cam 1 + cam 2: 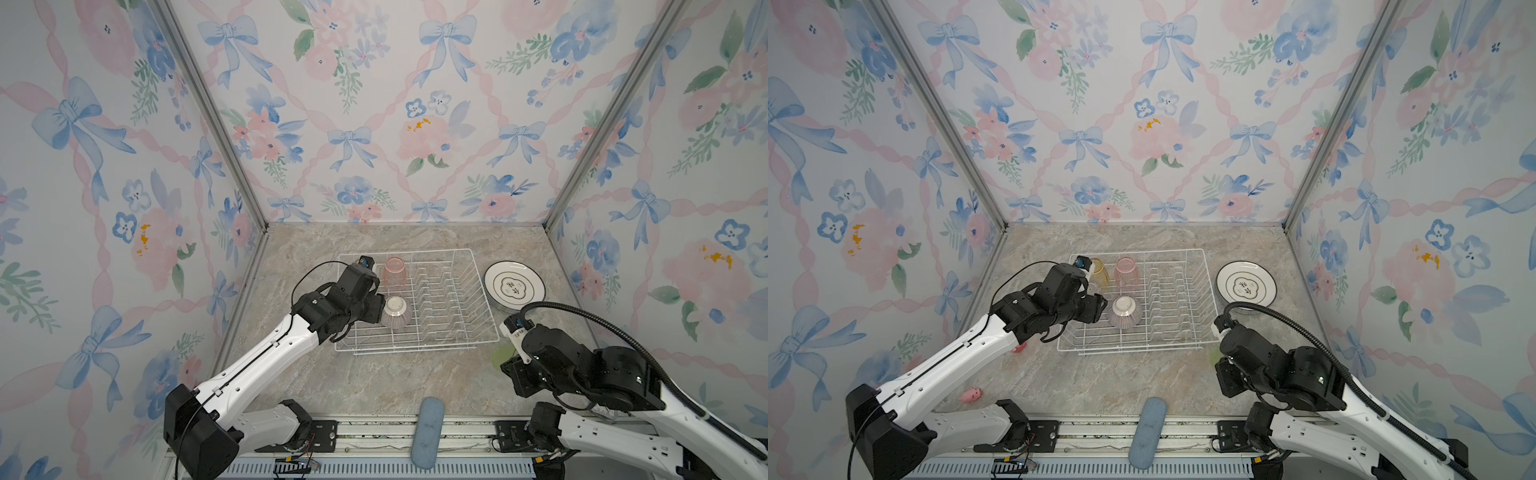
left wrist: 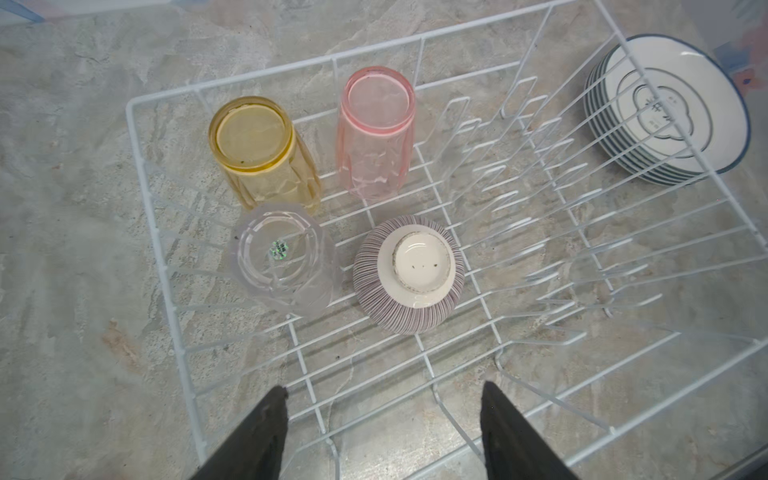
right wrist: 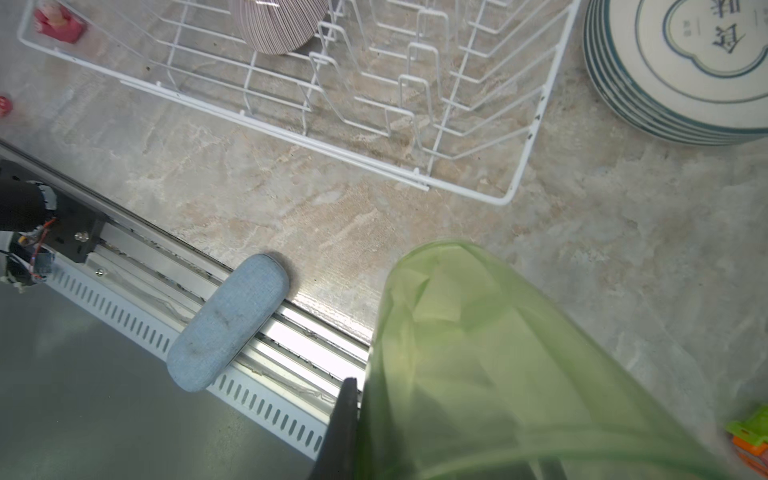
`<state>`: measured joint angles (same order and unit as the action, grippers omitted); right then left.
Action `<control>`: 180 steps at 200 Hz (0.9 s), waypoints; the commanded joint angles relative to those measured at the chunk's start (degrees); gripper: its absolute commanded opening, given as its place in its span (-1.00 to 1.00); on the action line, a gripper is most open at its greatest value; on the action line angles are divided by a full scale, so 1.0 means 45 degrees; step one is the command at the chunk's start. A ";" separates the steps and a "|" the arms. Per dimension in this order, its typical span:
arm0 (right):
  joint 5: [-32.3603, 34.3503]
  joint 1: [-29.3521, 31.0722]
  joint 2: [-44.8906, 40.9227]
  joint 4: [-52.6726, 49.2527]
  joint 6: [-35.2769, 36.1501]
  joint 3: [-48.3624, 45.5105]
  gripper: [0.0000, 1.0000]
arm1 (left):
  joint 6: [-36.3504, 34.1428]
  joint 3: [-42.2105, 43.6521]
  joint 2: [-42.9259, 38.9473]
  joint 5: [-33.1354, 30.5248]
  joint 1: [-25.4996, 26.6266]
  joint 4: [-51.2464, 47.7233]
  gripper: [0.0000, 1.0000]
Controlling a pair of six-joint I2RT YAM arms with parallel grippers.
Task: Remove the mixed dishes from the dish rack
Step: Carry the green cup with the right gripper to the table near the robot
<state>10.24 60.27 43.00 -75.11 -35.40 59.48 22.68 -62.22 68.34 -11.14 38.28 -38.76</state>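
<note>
Gripping the green tumbler [image 3: 478, 353], the right jaws are clamped on it over the worktop [image 1: 374, 382], just off the dish rack's [image 1: 440, 299] front right corner. The left jaws stand apart and empty above the rack's left end, where a yellow tumbler [image 2: 257, 145], pink tumbler [image 2: 376, 124], clear tumbler [image 2: 286, 257] and striped ribbed bowl [image 2: 411, 274] sit upside down. Stacked plates [image 1: 514, 286] lie on the worktop beside the rack's right end — the top one's centre carries Chinese characters, too blurred to read.
</note>
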 commanded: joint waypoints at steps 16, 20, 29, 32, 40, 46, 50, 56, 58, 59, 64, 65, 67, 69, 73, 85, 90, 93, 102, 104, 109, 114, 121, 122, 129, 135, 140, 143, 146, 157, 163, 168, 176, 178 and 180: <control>0.0251 0.0606 0.1350 0.0239 -0.1349 -0.1470 -1.00 | -0.0397 0.0280 0.0107 -0.0719 -0.0221 -0.0343 0.39; 0.0165 0.0602 0.1483 0.0445 -0.1332 -0.1638 -1.00 | -0.0419 0.0295 0.0093 -0.0689 -0.0243 -0.0332 0.40; -0.0003 0.0604 0.1779 0.0866 -0.1323 -0.1992 -1.00 | -0.0505 0.0313 0.0076 -0.0617 -0.0311 -0.0312 0.42; -0.0068 0.0578 0.1883 0.0992 -0.1298 -0.2081 -1.00 | -0.0522 0.0320 0.0072 -0.0578 -0.0337 -0.0309 0.42; -0.0194 0.0562 0.2165 0.1266 -0.1258 -0.2311 -1.00 | -0.0583 0.0331 0.0058 -0.0508 -0.0441 -0.0321 0.43; -0.0274 0.0532 0.2348 0.1454 -0.1232 -0.2443 -1.00 | -0.0610 0.0382 0.0035 -0.0426 -0.0539 -0.0294 0.43; -0.0326 0.0497 0.2472 0.1597 -0.1193 -0.2529 -1.00 | -0.0623 0.0395 0.0022 -0.0354 -0.0609 -0.0290 0.43; -0.0454 0.0437 0.2639 0.1811 -0.1126 -0.2691 -1.00 | -0.0644 0.0459 0.0004 -0.0142 -0.0736 -0.0243 0.44; -0.0482 0.0421 0.2687 0.1863 -0.1101 -0.2730 -1.00 | -0.0659 0.0474 -0.0006 -0.0089 -0.0773 -0.0221 0.44; -0.0500 0.0398 0.2708 0.1885 -0.1100 -0.2750 -1.00 | -0.0662 0.0490 -0.0008 -0.0047 -0.0802 -0.0208 0.44; -0.0579 0.0330 0.2831 0.2027 -0.1054 -0.2865 -1.00 | -0.0664 0.0523 -0.0039 0.0103 -0.0919 -0.0162 0.44; -0.0587 0.0324 0.2848 0.2074 -0.1047 -0.2895 -1.00 | -0.0664 0.0534 -0.0044 0.0127 -0.0944 -0.0139 0.44; -0.0618 0.0304 0.2886 0.2129 -0.1018 -0.2938 -1.00 | -0.0664 0.0566 -0.0053 0.0193 -0.0977 -0.0112 0.44; -0.0640 0.0270 0.2914 0.2216 -0.1015 -0.2997 -1.00 | -0.0664 0.0589 -0.0065 0.0254 -0.1024 -0.0071 0.44; -0.0713 0.0205 0.2976 0.2336 -0.0958 -0.3077 -1.00 | -0.0664 0.0639 -0.0101 0.0378 -0.1084 0.0016 0.45; -0.0934 -0.0046 0.3123 0.2687 -0.0813 -0.3344 -1.00 | -0.0636 0.0848 -0.0213 0.0654 -0.1283 0.0218 0.45; -0.0994 -0.0132 0.3168 0.2800 -0.0788 -0.3438 -1.00 | -0.0575 0.0885 -0.0244 0.0617 -0.1334 0.0244 0.46; -0.1073 -0.0176 0.3204 0.2846 -0.0750 -0.3436 -1.00 | -0.0568 0.0909 -0.0261 0.0592 -0.1356 0.0241 0.46; -0.1143 -0.0210 0.3311 0.2926 -0.0657 -0.3404 -1.00 | -0.0567 0.0950 -0.0283 0.0580 -0.1410 0.0244 0.46; -0.1143 -0.0210 0.3338 0.2937 -0.0652 -0.3397 -1.00 | -0.0567 0.0954 -0.0283 0.0570 -0.1406 0.0242 0.46; -0.1143 -0.0246 0.3377 0.2957 -0.0647 -0.3420 -0.98 | -0.0549 0.0972 -0.0283 0.0559 -0.1454 0.0245 0.46; -0.1144 -0.0304 0.3407 0.3029 -0.0668 -0.3460 -0.97 | -0.0532 0.0973 -0.0266 0.0559 -0.1454 0.0264 0.46; -0.1224 -0.0361 0.3465 0.3140 -0.0669 -0.3525 -0.97 | -0.0548 0.0974 -0.0237 0.0523 -0.1456 0.0255 0.46; -0.1232 -0.0363 0.3478 0.3158 -0.0669 -0.3538 -0.97 | -0.0548 0.0964 -0.0231 0.0522 -0.1447 0.0255 0.46; -0.1278 -0.0397 0.3550 0.3311 -0.0678 -0.3618 -0.96 | -0.0583 0.0974 -0.0186 0.0491 -0.1450 0.0255 0.46; -0.1325 -0.0419 0.3633 0.3462 -0.0688 -0.3700 -0.96 | -0.0629 0.0969 -0.0133 0.0485 -0.1456 0.0274 0.46; -0.1416 -0.0454 0.3710 0.3585 -0.0690 -0.3774 -0.95 | -0.0640 0.0984 -0.0080 0.0500 -0.1456 0.0300 0.46; -0.1467 -0.0472 0.3755 0.3632 -0.0689 -0.3828 -0.95 | -0.0681 0.0992 -0.0043 0.0502 -0.1454 0.0321 0.46; -0.1518 -0.0499 0.3809 0.3702 -0.0679 -0.3873 -0.95 | -0.0693 0.0991 -0.0017 0.0512 -0.1451 0.0346 0.46; -0.1628 -0.0546 0.4041 0.3873 -0.0687 -0.3982 -0.95 | -0.0778 0.0994 0.0060 0.0544 -0.1450 0.0439 0.47; -0.1640 -0.0560 0.4190 0.3956 -0.0689 -0.4028 -0.95 | -0.0815 0.0994 0.0102 0.0541 -0.1443 0.0483 0.47; -0.1655 -0.0572 0.4304 0.4003 -0.0674 -0.4050 -0.95 | -0.0840 0.0984 0.0144 0.0541 -0.1448 0.0518 0.47; -0.1664 -0.0584 0.4494 0.4056 -0.0651 -0.4078 -0.96 | -0.0874 0.0974 0.0199 0.0547 -0.1456 0.0556 0.47; -0.1669 -0.0591 0.4547 0.4089 -0.0650 -0.4078 -0.96 | -0.0878 0.0964 0.0218 0.0543 -0.1471 0.0564 0.47; -0.1670 -0.0584 0.4594 0.4097 -0.0630 -0.4078 -0.96 | -0.0889 0.0957 0.0228 0.0527 -0.1475 0.0581 0.47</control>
<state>3.60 58.41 61.67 -58.54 -38.96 41.98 20.23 -58.15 68.47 -9.39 32.16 -37.36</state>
